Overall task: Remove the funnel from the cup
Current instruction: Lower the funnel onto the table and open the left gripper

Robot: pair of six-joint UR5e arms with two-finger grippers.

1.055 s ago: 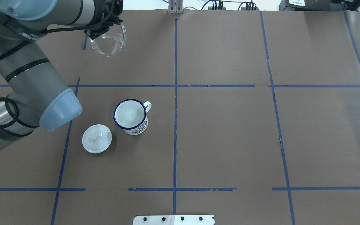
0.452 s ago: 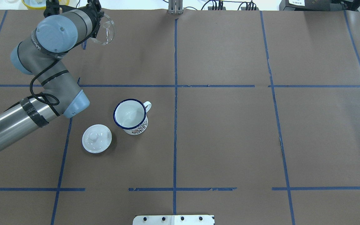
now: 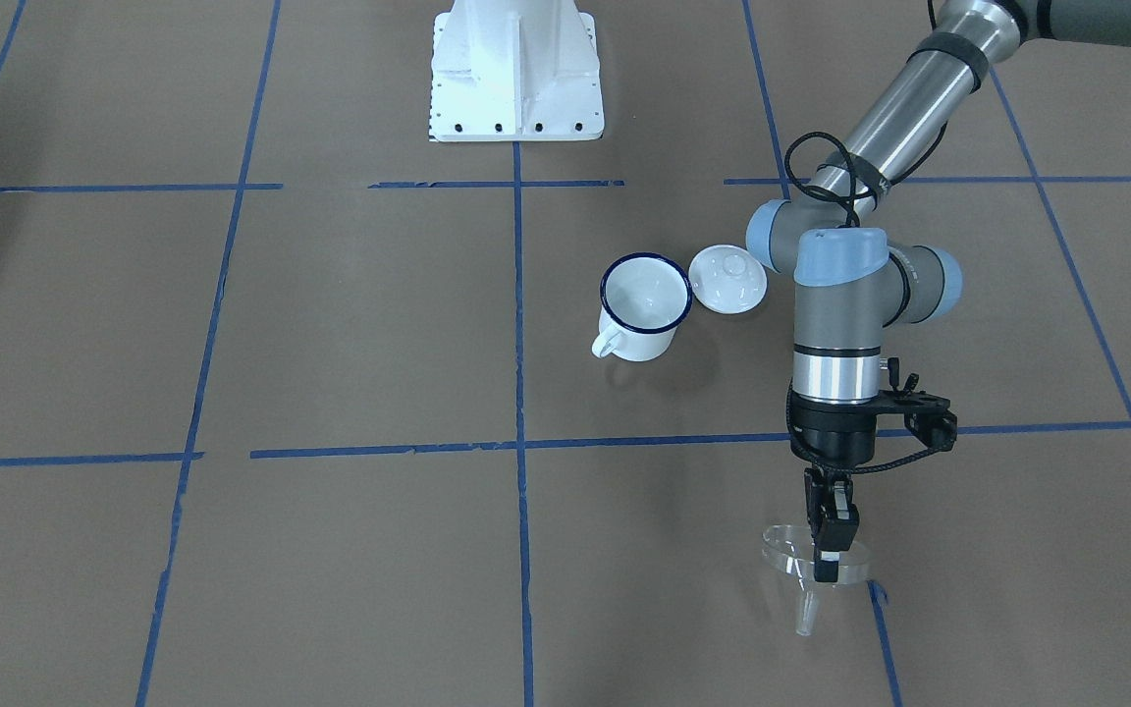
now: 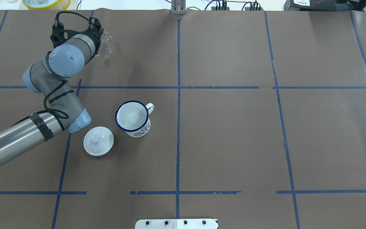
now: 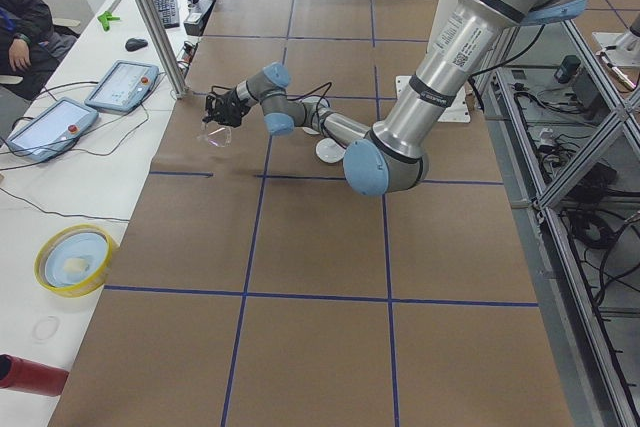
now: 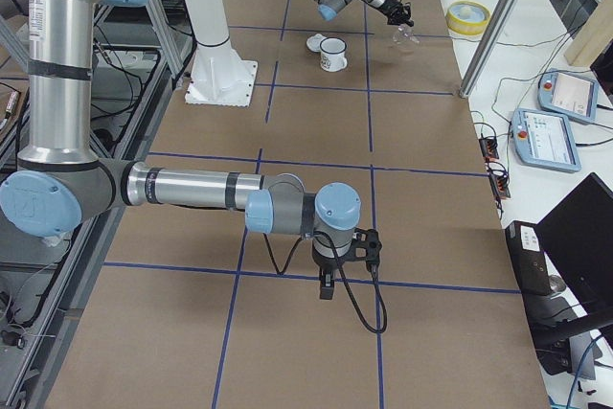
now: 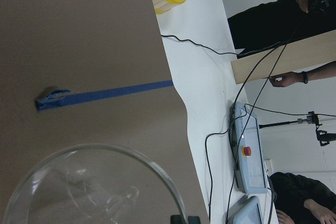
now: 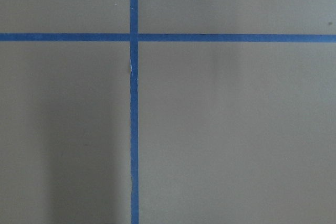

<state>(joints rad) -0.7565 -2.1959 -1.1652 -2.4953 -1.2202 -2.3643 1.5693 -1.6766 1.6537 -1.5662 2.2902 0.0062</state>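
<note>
The clear funnel [image 3: 806, 562] hangs spout-down in my left gripper [image 3: 827, 571], which is shut on its rim, low over the far left part of the table. I cannot tell whether the spout touches the paper. The funnel also shows in the overhead view [image 4: 107, 44] and fills the bottom of the left wrist view [image 7: 94, 187]. The white cup with the dark blue rim [image 3: 644, 306] stands upright and empty near the middle [image 4: 132, 117], well apart from the funnel. My right gripper [image 6: 326, 289] points down over bare paper far off; I cannot tell whether it is open or shut.
A white round lid with a knob [image 4: 98, 141] lies beside the cup, near my left forearm. A yellow bowl [image 4: 46, 3] sits beyond the table's far edge. The white robot base [image 3: 516, 69] stands at the near edge. Control tablets [image 5: 120, 82] and cables lie off the table.
My left arm has dropped lower with the funnel in its grip, and the funnel has shifted slightly left. The cup and lid have not moved.
</note>
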